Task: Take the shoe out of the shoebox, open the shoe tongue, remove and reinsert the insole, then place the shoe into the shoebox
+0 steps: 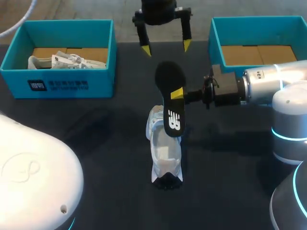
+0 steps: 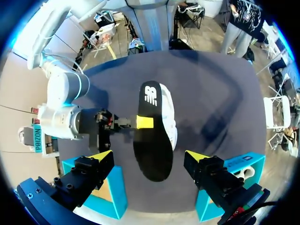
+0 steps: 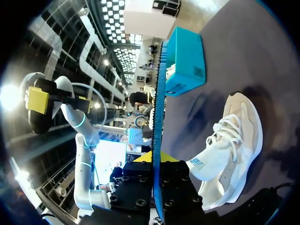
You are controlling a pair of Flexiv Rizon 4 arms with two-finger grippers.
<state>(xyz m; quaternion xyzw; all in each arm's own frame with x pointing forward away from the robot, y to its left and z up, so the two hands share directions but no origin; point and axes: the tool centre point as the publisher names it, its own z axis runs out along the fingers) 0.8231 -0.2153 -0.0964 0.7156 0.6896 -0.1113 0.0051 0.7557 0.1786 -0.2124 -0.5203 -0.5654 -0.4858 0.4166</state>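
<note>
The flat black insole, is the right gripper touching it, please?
Touching: the right wrist view shows the right gripper pinching the flat black insole from both sides.

A dark, matte surface [image 1: 96, 143] was seen across nearly all of the head view, charcoal to near black, with no pattern or marking to be made out on it. Its far edge was shown as a straight line across the upper part of that view. Broad, soft-edged shadows [image 1: 81, 127] were cast on it to more than one side, and no hard glare was found anywhere on it. In the left wrist view the same surface [image 2: 215, 84] was crossed by darker, slanting bands of shadow [image 2: 229, 110]. In the right wrist view the surface [image 3: 267, 51] was shown unevenly lit, with several blurred patches of shadow [image 3: 199, 110] lying on it.
</note>
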